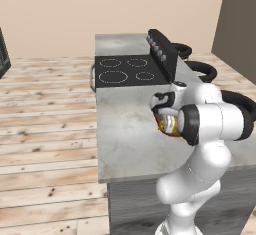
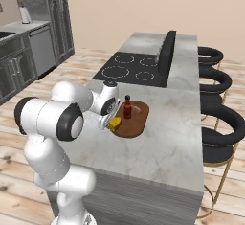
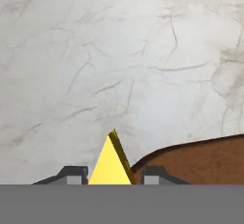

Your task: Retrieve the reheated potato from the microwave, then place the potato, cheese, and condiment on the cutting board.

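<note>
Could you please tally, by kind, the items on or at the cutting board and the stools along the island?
Cheese wedge: 1, at the board's near edge, between the tool's fingertips
Condiment bottle: 1, upright on the cutting board
Cutting board: 1
Black stools: 3
Total: 6

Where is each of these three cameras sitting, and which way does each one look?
Left base view: behind the arm's left, looking down the counter toward the stovetop; the white arm rises lower right.
Right base view: behind its right; arm lower left, beside the cutting board and condiment.
Hand view: on the hand, facing the counter; the tool straddles the cheese.
Both base views share the stovetop.
</note>
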